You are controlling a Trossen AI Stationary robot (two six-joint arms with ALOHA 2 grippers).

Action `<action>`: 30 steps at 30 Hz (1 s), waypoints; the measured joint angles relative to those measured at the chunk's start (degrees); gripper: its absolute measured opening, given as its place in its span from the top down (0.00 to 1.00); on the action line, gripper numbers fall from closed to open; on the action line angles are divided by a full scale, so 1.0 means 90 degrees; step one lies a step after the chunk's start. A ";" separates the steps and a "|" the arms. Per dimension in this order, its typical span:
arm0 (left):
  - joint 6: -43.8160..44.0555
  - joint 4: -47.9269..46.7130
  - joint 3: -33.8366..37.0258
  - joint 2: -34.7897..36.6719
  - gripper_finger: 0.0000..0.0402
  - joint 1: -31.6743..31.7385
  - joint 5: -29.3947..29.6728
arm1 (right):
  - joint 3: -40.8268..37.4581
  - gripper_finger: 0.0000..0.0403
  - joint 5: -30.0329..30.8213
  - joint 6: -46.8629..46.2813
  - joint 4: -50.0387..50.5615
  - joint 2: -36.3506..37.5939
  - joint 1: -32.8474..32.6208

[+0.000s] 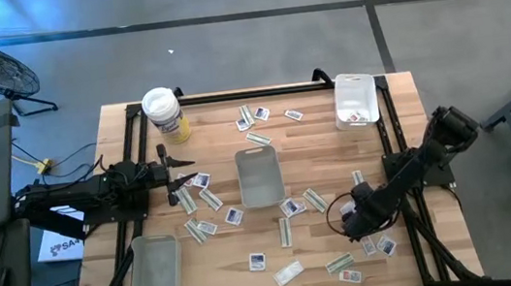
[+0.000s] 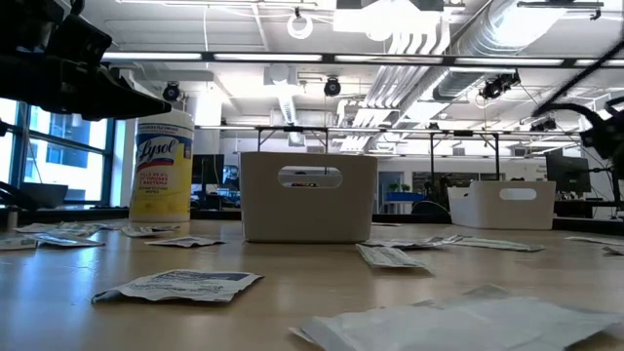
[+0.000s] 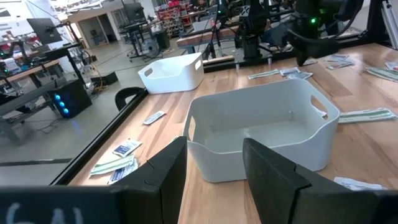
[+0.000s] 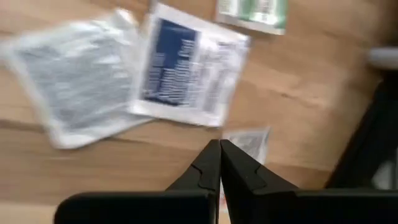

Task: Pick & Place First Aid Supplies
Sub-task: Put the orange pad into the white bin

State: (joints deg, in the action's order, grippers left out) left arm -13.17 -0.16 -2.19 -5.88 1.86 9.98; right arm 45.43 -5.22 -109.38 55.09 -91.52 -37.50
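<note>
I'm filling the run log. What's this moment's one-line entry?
right gripper shut, low over packets | left gripper open, facing center tray | packets scattered

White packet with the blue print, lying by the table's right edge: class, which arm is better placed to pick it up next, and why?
The right arm, probably. Its pincer, fingers pressed together, hangs low beside the white packet. The left pincer is open across the table, facing the centre tray.
</note>
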 joint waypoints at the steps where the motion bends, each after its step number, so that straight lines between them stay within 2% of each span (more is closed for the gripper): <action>1: 0.0000 0.0000 -0.0001 0.0001 0.62 -0.0001 0.0000 | 0.0032 1.00 0.0042 0.0036 -0.0020 0.0009 0.0000; 10: 0.0000 0.0000 -0.0001 0.0000 0.62 0.0001 0.0002 | 0.0050 1.00 0.0054 0.0141 -0.0008 0.0019 -0.0004; 16: 0.0000 0.0000 0.0002 0.0000 0.62 0.0001 0.0005 | 0.0056 0.96 0.0065 -0.0251 0.0558 0.0029 0.0000; 19: 0.0000 0.0000 0.0001 -0.0001 0.62 -0.0001 0.0005 | 0.0061 0.90 0.0027 -0.0349 0.0556 0.0031 -0.0001; 27: 0.0000 0.0000 -0.0001 0.0000 0.62 -0.0002 0.0005 | 0.0067 0.64 -0.0170 -0.0306 0.0710 0.0040 0.0000; 30: 0.0000 0.0000 0.0002 0.0000 0.62 0.0000 0.0005 | 0.0066 0.58 -0.0166 -0.0380 0.0538 0.0041 0.0000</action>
State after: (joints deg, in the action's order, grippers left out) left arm -13.17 -0.16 -2.17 -5.87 1.87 10.02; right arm 46.02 -6.71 -112.79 59.93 -91.15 -37.50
